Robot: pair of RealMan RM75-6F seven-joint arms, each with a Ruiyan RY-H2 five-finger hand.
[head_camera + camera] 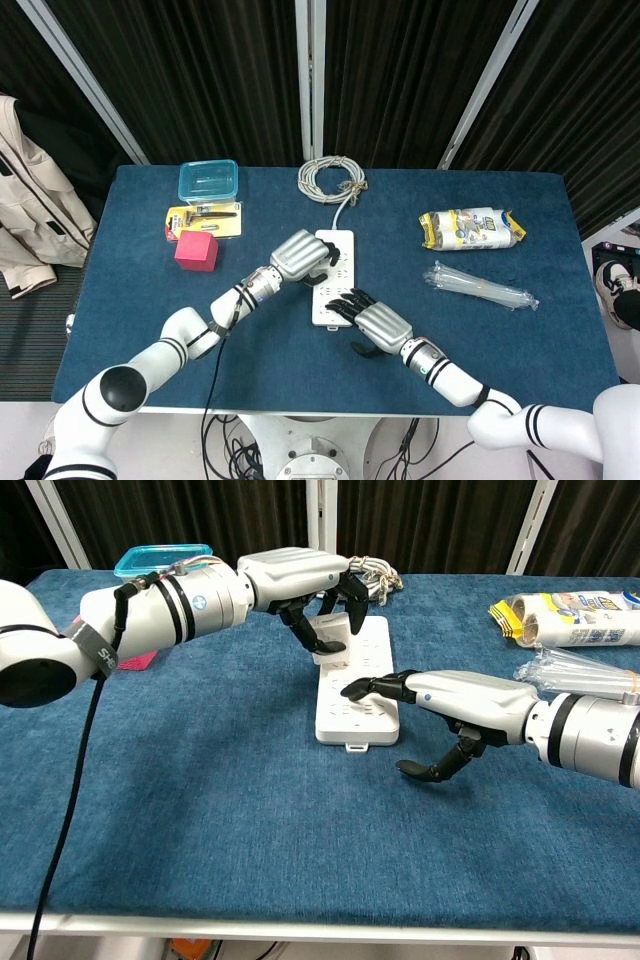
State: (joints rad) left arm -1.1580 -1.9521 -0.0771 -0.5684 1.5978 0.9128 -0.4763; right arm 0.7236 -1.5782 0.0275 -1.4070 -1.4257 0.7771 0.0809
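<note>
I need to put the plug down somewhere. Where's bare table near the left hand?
Bare cloth lies between the red cube and the power strip, and along the near edge. It is crowded over the strip, where the left hand and right hand meet.

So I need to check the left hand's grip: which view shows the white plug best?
The chest view: the plug shows side-on between the left hand's fingers, above the power strip. In the head view the left hand covers it almost entirely.
</note>
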